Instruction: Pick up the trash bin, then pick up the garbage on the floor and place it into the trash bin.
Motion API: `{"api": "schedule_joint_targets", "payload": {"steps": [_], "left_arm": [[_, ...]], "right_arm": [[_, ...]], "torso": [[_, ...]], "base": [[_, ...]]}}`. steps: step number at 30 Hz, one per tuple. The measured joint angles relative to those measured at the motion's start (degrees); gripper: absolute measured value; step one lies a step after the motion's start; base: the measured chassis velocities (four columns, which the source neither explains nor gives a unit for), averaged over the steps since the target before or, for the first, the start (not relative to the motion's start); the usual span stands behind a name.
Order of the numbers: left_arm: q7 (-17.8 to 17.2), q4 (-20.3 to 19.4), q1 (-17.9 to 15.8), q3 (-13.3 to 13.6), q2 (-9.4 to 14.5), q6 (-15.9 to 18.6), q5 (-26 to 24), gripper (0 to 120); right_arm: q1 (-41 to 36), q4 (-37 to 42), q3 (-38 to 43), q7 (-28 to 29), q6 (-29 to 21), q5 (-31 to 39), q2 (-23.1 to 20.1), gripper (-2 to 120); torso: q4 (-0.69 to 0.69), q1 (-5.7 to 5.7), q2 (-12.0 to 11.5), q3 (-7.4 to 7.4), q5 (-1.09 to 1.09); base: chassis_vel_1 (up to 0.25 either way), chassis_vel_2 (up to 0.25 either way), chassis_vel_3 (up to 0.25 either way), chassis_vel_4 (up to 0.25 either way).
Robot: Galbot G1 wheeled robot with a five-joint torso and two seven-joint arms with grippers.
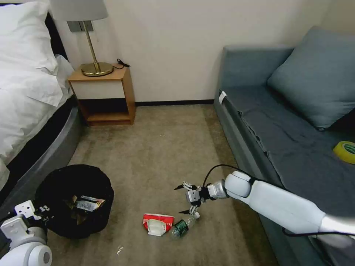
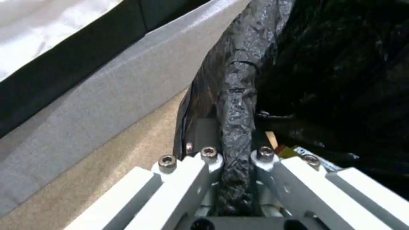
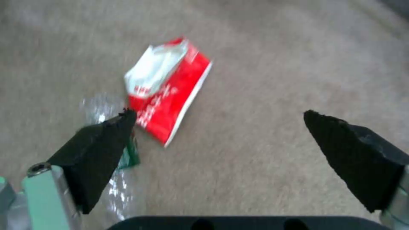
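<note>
The round trash bin lined with a crinkled black plastic bag (image 1: pixel 74 199) is held up off the beige carpet beside the grey bed base (image 1: pixel 44 155), with a gold wrapper and brown paper already lying inside it; the left gripper (image 2: pixel 232 166) is clamped on its rim, the bag's rolled edge pinched between the white fingers. Well to the right, beside the front of the grey-blue sofa (image 1: pixel 281 122), the right gripper (image 1: pixel 185 199) hangs low over the carpet with its black-tipped jaws spread wide and nothing between them. The flat red-and-white packet (image 1: pixel 158 224) lies just bin-ward of the gripper, and the small green bottle with a clear body (image 1: pixel 182 226) lies touching or nearly touching it, almost directly beneath the lower fingertip. The bottle's long axis runs slantwise from the packet toward the gripper. The right arm is plainly the nearer; the crowding of packet and bottle looks the only hindrance to a clean grasp.
</note>
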Motion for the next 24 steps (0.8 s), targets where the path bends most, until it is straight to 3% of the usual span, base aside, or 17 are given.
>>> {"api": "schedule_joint_targets", "payload": {"steps": [9,24], "left_arm": [[0.04,0.17,0.04,-0.06,-0.14,-0.17,-0.01,1],[0.02,0.63,0.27,-0.45,0.03,-0.65,-0.12,1]], "right_arm": [[4.45,-8.45,-12.22,0.22,0.67,0.4,3.32,99],[2.05,-20.16,-13.87,1.76,3.72,-0.67,9.81,97]], "torso": [[-0.01,0.0,0.0,0.0,0.01],[-0.01,0.0,0.0,0.0,0.0]], "base": [[0.0,0.0,0.0,0.0],[0.0,0.0,0.0,0.0]]}}
